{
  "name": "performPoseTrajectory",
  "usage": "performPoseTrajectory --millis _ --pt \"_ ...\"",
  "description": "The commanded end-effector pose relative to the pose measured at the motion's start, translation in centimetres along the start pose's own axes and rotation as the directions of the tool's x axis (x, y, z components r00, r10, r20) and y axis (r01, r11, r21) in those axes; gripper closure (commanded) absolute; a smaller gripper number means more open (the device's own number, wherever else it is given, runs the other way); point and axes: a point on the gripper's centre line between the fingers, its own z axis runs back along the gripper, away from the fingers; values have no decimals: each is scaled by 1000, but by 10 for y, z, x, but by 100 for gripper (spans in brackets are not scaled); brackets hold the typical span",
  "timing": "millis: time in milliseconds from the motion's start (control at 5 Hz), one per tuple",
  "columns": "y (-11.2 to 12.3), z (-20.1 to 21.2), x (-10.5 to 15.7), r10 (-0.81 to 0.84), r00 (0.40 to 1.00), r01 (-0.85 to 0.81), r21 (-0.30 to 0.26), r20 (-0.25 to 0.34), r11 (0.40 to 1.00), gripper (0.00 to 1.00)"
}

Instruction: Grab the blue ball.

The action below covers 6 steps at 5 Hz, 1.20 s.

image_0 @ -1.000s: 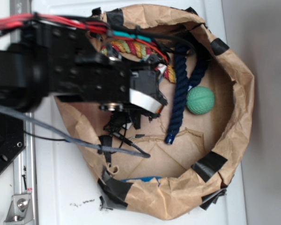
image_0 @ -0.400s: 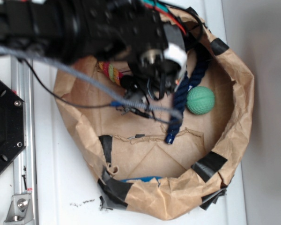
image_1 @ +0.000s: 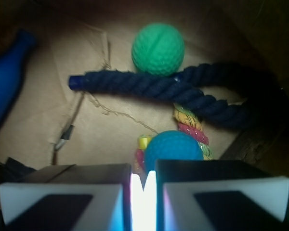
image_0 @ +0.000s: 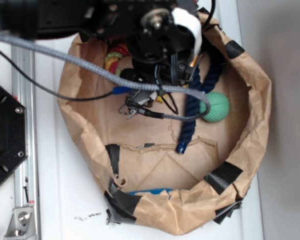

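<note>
Brown paper lines a round, bowl-like nest (image_0: 255, 100) that sits on a white bench (image_0: 65, 200), its crumpled wall patched with strips of black tape (image_0: 222, 175) at several spots along the rim. A metal rail (image_0: 22, 125) runs along the left edge of the bench, with a black plate (image_0: 5, 135) beside it, and a grey surface lies to the right of the bench. Inside the nest, a dark navy rope (image_0: 190, 120) runs from the far side toward the middle, and a green ball (image_0: 216, 107) rests just right of it, touching or nearly touching the rope. A multicoloured braided rope (image_0: 115, 56) shows at the far left of the nest, mostly under the arm. The near half of the paper floor is bare, with open room there; the far half is crowded by the arm (image_0: 90, 15) and its grey cable (image_0: 90, 70), which loops across the nest. In the wrist view the blue ball (image_1: 173, 149) lies just ahead of the claw (image_1: 143, 192), resting against the coloured braid and on the near side of the navy rope, with the green ball beyond the rope. The claw's two white pads (image_1: 62, 197) stand almost together, only a thin bright slit between them, holding nothing. A blue bottle-shaped object (image_1: 7, 82) lies along the left edge of the wrist view.
</note>
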Motion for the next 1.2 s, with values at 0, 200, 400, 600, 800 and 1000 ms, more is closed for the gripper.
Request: performPoseTrajectory --millis 0,200,400,600,800,1000 --pt "-3 23 6 17 998 -18 23 54 1000 0" --pt "3 12 -3 14 999 -15 37 35 999 0" --pt "12 -11 -13 21 1000 -20 36 -13 999 0" --pt "11 -21 -12 -12 1000 12 38 16 999 0" --pt "26 -35 -17 -21 999 19 70 27 997 0" --pt "33 -48 -17 -18 1000 17 58 18 998 0"
